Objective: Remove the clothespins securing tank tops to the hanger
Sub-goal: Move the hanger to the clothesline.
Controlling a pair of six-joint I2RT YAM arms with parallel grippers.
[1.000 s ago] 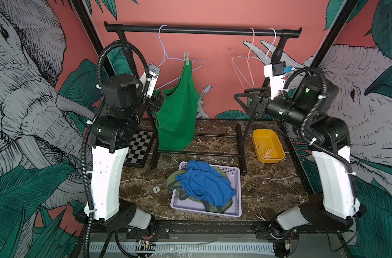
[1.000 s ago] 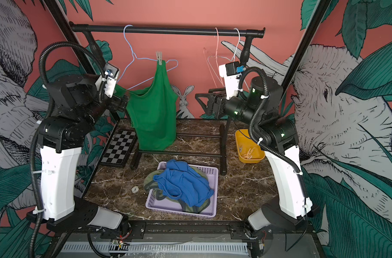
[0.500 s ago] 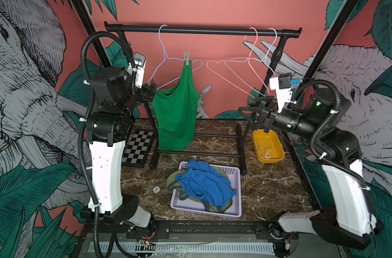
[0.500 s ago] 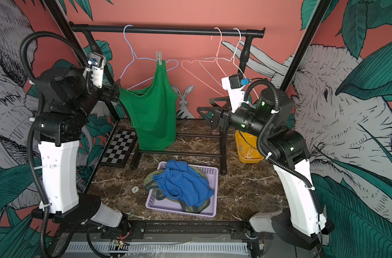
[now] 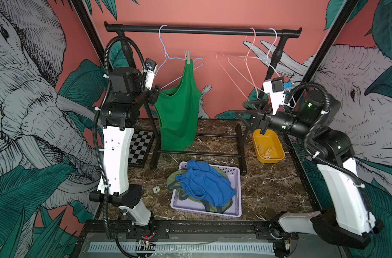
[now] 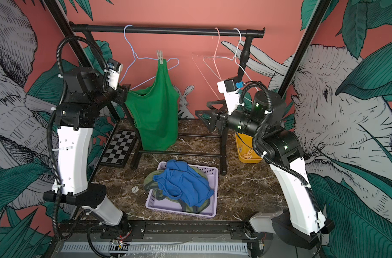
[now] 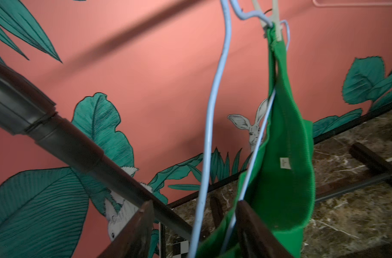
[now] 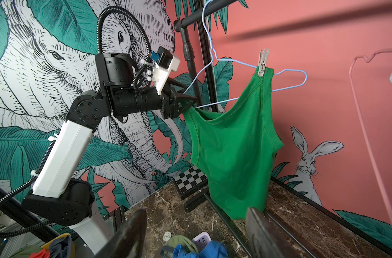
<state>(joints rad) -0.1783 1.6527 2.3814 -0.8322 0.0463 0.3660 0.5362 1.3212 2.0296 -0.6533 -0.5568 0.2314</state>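
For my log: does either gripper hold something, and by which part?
Right gripper holds nothing. Left gripper brackets the unpinned shoulder of the green top; a grip cannot be told.

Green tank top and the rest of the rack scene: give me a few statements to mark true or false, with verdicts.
1. One clothespin pins the green tank top to the blue hanger. True.
2. The blue tank top hangs on the rail. False: it lies in the lavender basket, on the olive tank top.
3. The right gripper holds a clothespin. False: it is open and empty.
4. The yellow bin holds loose clothespins. True.
5. The left gripper is at the green tank top's unpinned shoulder. True.
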